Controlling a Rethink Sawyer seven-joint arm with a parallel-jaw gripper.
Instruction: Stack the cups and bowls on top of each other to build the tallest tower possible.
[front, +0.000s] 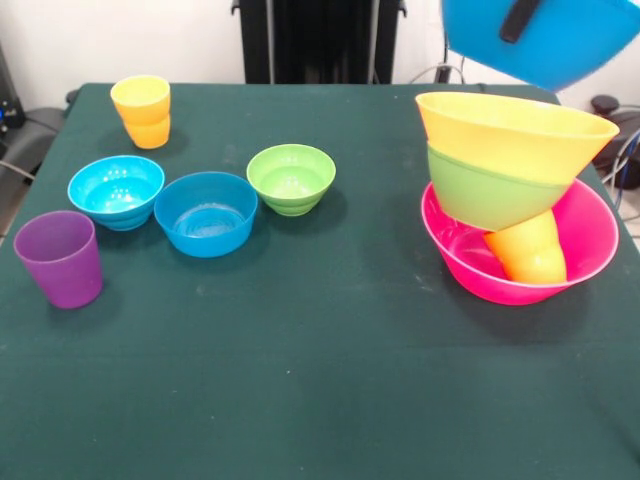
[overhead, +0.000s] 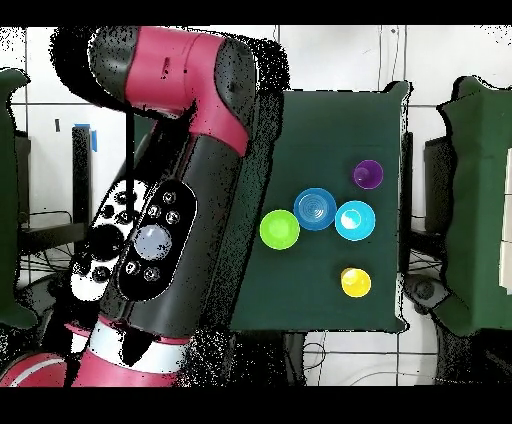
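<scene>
My gripper (front: 518, 22) is at the top right, with one dark finger showing against a medium blue bowl (front: 545, 45) that it holds in the air above the tower. The tower stands at the right. A large pink bowl (front: 590, 235) is its base. In it an orange cup (front: 530, 252) leans, carrying a tilted green bowl (front: 490, 192) and a large yellow bowl (front: 515, 128). On the left are a yellow cup (front: 140, 108), a purple cup (front: 60, 258), a small cyan bowl (front: 116, 190), a small blue bowl (front: 206, 212) and a small green bowl (front: 291, 178).
The dark green table (front: 320, 380) carries everything. In the overhead view the red and black arm (overhead: 160, 200) hides the tower and gripper. The purple cup (overhead: 368, 174), blue bowl (overhead: 314, 208), cyan bowl (overhead: 355, 220), green bowl (overhead: 279, 229) and yellow cup (overhead: 355, 282) show.
</scene>
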